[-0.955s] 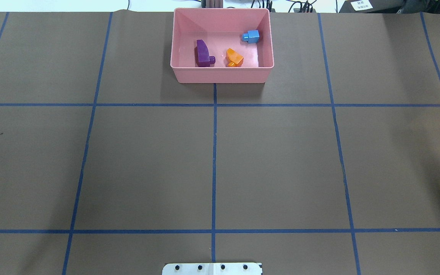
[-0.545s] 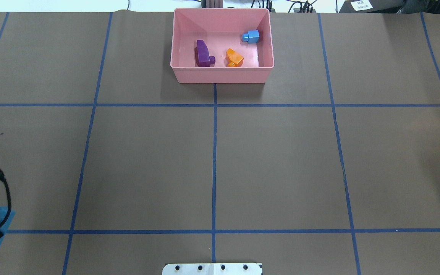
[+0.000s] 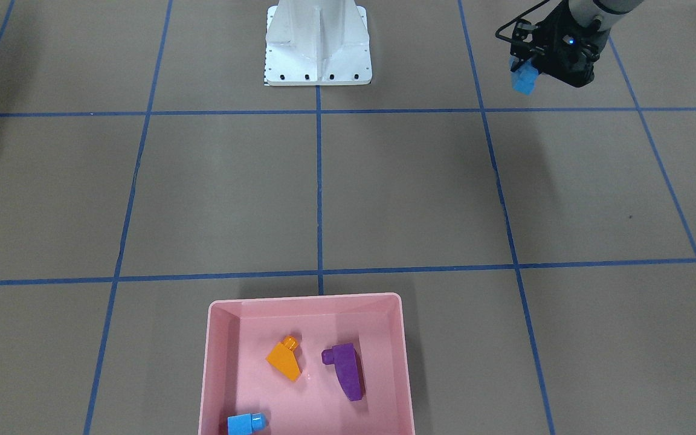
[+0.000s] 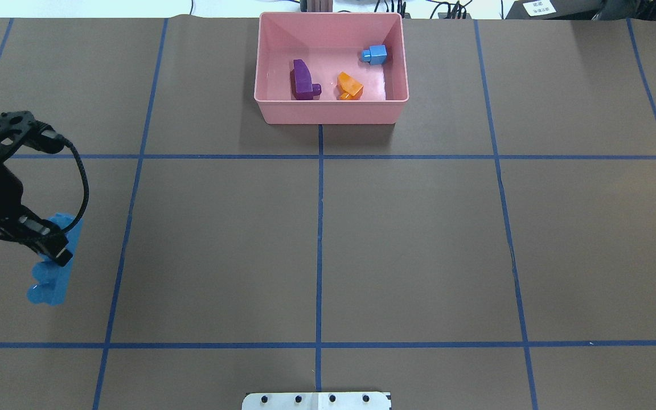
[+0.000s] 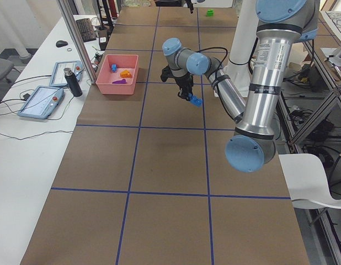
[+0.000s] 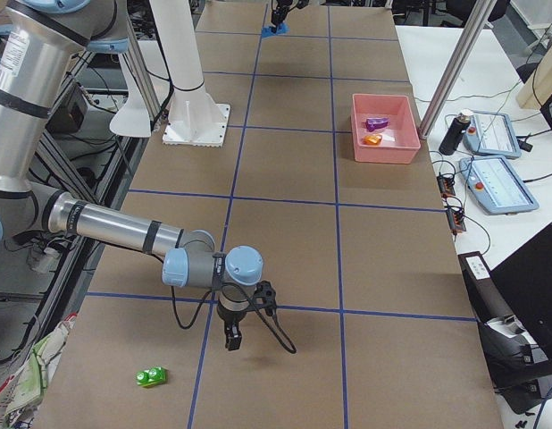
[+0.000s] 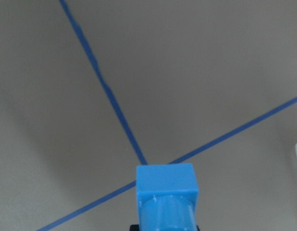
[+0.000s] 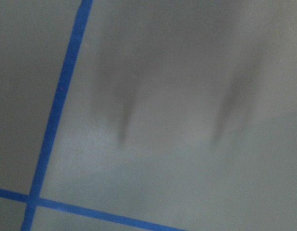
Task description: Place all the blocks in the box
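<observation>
My left gripper [image 4: 56, 249] is shut on the long blue four-stud brick [image 4: 49, 283] and holds it above the table at the left side. The same brick shows in the front view [image 3: 525, 83] and in the left wrist view [image 7: 167, 197]. The pink box [image 4: 331, 111] stands at the far middle. In it lie the purple sloped brick [image 4: 303, 80], the orange sloped brick [image 4: 349, 85] and the small blue brick [image 4: 374, 54]. The green brick [image 6: 152, 377] lies on the table close to my right gripper [image 6: 231, 340]. I cannot tell whether that gripper is open or shut.
The white metal base [image 4: 316, 400] sits at the near middle edge. Blue tape lines divide the brown table cover into squares. A side table with tablets [image 6: 497, 183] and a dark bottle [image 6: 451, 134] runs beyond the box.
My left arm has come in from the left edge and moved forward, toward the far side of the table, with the long blue brick in its gripper. The box and its bricks have not moved.
</observation>
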Controlling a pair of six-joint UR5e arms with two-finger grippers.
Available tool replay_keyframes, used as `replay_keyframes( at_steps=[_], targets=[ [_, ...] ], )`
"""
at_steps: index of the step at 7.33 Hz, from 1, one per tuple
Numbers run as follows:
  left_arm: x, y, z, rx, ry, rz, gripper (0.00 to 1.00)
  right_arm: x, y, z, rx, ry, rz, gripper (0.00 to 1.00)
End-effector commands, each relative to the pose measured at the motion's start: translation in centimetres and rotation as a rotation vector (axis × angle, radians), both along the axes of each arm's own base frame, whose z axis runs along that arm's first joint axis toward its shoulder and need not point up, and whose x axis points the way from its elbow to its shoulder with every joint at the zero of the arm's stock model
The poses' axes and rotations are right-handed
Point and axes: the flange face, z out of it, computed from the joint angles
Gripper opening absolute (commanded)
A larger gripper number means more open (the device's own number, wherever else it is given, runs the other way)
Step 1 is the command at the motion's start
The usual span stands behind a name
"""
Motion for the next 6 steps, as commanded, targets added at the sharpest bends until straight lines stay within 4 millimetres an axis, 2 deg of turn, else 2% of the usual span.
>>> replay_keyframes(
  at_steps=[1, 3, 5, 6],
  targets=[
    [1.1, -1.7, -5.5, -0.042, 0.025, -0.085, 0.00, 0.8, 4.0, 3.9, -0.062, -0.002, -0.050, 1.00],
    [2.7, -3.8, -10.6, -0.072, 0.053, -0.152, 0.00, 1.4, 5.9, 6.8, -0.084, 0.021, -0.117, 1.00],
    [3.8, -5.4, -12.2, -0.067, 0.065, -0.164, 0.00, 1.9, 8.4, 8.7, -0.102, 0.006, -0.180, 1.00],
    [3.8, -5.5, -12.6, -0.067, 0.068, -0.177, 0.00, 2.0, 9.1, 9.0, -0.114, 0.005, -0.181, 1.00]
  ],
)
